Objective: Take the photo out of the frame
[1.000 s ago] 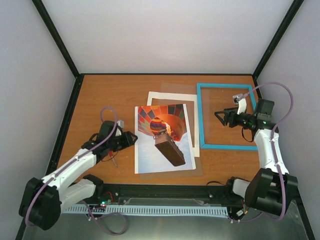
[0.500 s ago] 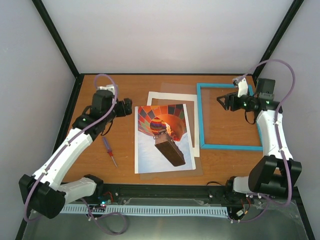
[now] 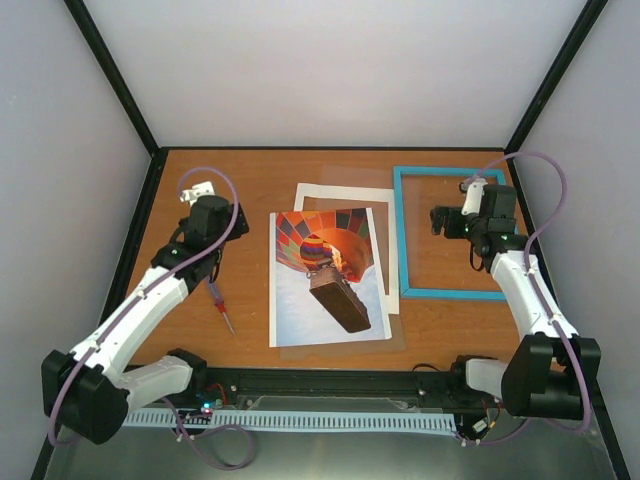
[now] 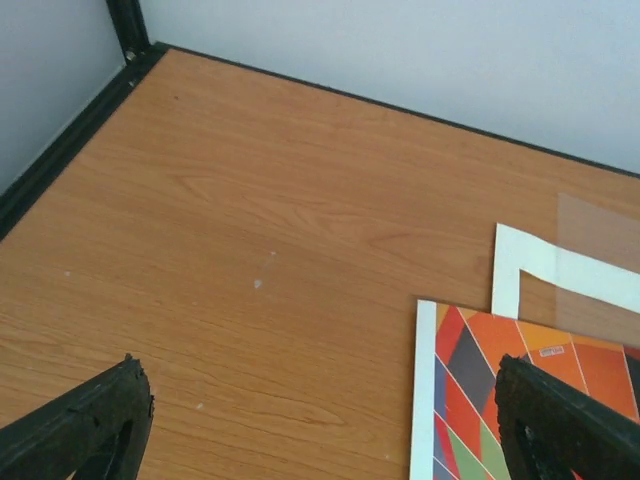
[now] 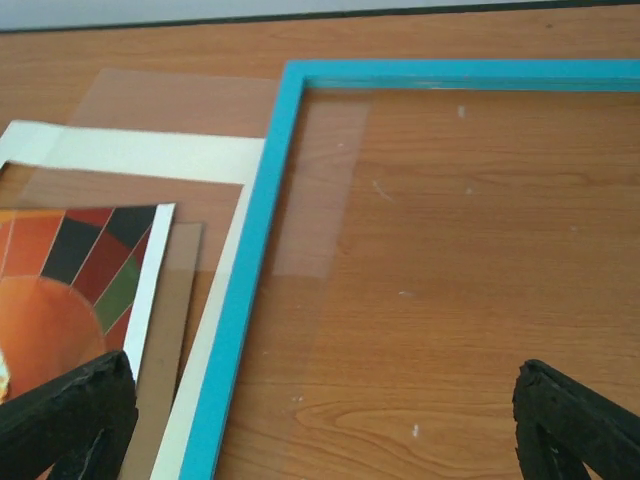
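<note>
left gripper [image 3: 238,219]: jaws wide, nothing between them; over bare table [image 3: 262,175] left of the photo's far corner
right gripper [image 3: 438,220]: jaws wide, empty, above the frame's opening
photo [image 3: 325,275]: flat, face up, outside the frame, overlapping white mat board [image 3: 345,192]
frame [image 3: 404,235]: empty, just right of photo
step: looks done, photo is out
next: probably just park both arms, no grasp needed
</note>
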Available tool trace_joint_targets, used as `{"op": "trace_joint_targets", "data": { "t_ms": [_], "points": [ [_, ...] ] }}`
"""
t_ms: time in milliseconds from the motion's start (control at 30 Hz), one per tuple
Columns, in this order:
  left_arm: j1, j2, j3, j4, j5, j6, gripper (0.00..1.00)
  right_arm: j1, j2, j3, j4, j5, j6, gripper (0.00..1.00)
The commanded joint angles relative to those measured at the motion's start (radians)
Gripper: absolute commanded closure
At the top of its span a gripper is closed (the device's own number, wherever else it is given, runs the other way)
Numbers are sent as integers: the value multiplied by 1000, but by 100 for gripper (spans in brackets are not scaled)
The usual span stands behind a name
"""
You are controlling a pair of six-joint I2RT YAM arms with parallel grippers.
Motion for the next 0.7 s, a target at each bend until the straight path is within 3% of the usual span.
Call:
{"op": "trace_joint_targets", "data": {
  "t_ms": [0, 267, 667],
  "points": [
    [7, -106, -33, 117, -85, 0, 7, 7, -50, 54, 110, 95, 78, 0],
    [7, -121, -52, 133, -113, 2, 5, 6, -160, 50, 114, -4, 6, 0],
    [7, -112, -47, 121, -126, -8, 9, 6, -140, 57, 95, -14, 14, 0]
  ]
}}
